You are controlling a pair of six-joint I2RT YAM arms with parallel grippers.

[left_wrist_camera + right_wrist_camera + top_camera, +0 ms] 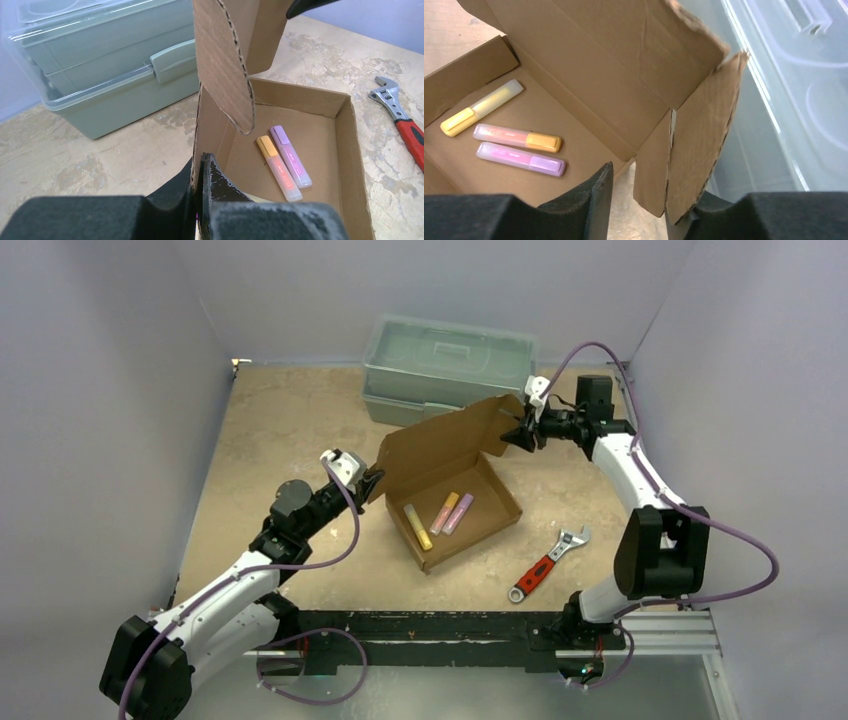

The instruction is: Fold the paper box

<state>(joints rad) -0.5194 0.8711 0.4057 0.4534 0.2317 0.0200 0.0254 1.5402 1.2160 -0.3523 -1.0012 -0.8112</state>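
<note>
Paper box (pixel 440 455) | left gripper (pixel 375 480) pinches wall | right gripper (pixel 518 432) straddles flap

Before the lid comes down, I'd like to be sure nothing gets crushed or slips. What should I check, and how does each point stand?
1. Hold on the paper box: ok, the left gripper is shut on a side wall.
2. Grip on the lid's side flap: not ok, the right gripper straddles it with its jaws apart.
3. Contents: ok, three highlighters lie flat on the box floor.
4. Path past the wrench: ok, it lies apart from the box.
5. Lid free of the toolbox: cannot tell, the two stand close together.
</note>
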